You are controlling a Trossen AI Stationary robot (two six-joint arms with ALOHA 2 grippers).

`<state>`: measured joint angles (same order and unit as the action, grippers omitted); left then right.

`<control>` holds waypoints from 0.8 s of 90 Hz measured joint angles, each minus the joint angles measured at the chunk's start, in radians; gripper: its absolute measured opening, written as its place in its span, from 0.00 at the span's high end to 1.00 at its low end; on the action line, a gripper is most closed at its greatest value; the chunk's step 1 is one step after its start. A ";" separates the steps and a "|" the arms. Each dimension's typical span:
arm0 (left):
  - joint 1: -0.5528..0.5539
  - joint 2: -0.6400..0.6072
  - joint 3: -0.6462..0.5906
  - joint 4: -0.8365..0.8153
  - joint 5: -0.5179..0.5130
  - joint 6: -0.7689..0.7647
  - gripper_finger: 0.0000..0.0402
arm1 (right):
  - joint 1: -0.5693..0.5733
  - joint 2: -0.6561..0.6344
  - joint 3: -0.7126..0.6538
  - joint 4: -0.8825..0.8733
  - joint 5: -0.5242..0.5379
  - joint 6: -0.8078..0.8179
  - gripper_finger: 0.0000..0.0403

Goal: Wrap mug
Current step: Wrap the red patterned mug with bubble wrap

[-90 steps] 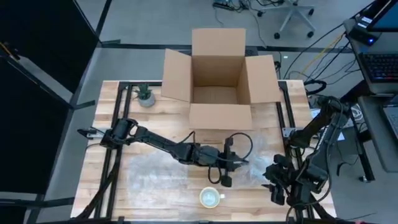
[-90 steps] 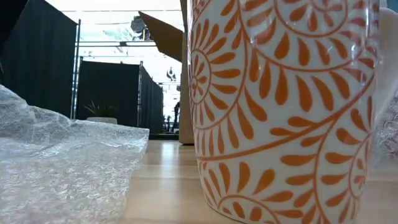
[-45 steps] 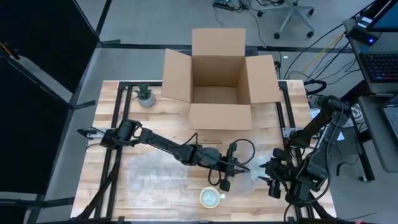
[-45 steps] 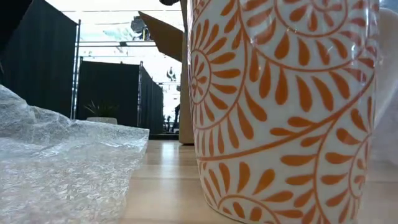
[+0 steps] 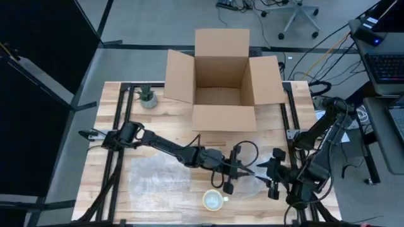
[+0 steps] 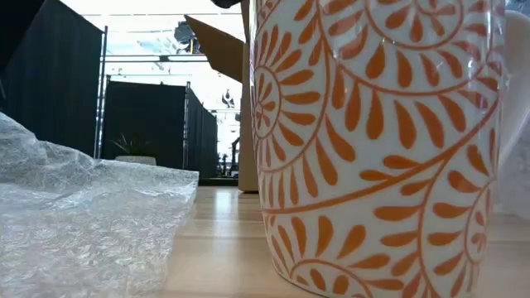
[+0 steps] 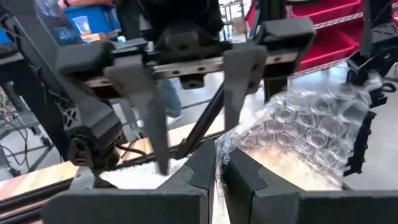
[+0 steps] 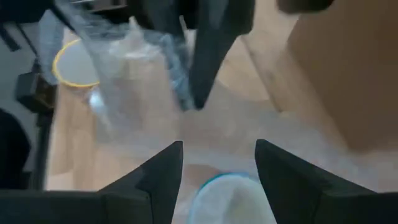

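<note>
Just crinkled bubble wrap beside patterned mug.

Beyond your wooden table, a grey floor carries a swivel chair, loose cables and black curtains, with a keyboard desk alongside.

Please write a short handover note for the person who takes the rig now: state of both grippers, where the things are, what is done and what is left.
Left gripper: shut on the bubble wrap, pinching its left edge, lifted above the table.
Right gripper: open, facing the left one, close to that edge.
Mug: upright at the table's front edge, bare, beside the wrap, not on it.
Cardboard box: open at the back.
Done: wrap picked up. Left: wrap the mug.
</note>
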<state>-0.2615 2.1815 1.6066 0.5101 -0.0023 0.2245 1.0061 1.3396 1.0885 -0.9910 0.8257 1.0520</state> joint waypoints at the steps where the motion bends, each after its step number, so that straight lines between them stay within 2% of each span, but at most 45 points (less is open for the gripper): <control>1: 0.000 0.000 0.000 -0.001 0.000 0.000 0.98 | 0.000 0.000 0.000 0.003 0.000 -0.014 0.54; 14: 0.000 0.000 0.000 0.000 0.001 0.000 0.98 | -0.012 0.006 0.000 0.076 -0.006 -0.192 0.54; 29: 0.000 0.000 0.000 0.009 0.001 0.000 0.98 | -0.055 0.030 0.000 0.074 -0.013 -0.204 0.55; 39: 0.000 0.000 0.000 0.009 0.001 0.000 0.98 | -0.079 0.046 0.000 0.074 -0.014 -0.231 0.65; 56: 0.000 0.000 0.000 0.007 0.001 -0.001 0.98 | -0.084 0.047 0.000 0.069 -0.043 -0.263 0.96; 64: 0.000 -0.001 0.000 -0.016 -0.011 -0.002 0.98 | -0.082 0.047 0.000 0.060 -0.047 -0.246 0.97; 72: -0.001 -0.016 0.000 -0.131 -0.069 0.000 0.98 | -0.082 0.047 0.000 0.052 -0.050 -0.231 0.98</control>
<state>-0.2622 2.1653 1.6066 0.3794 -0.0715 0.2243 0.9237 1.3869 1.0889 -0.9386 0.7760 0.8206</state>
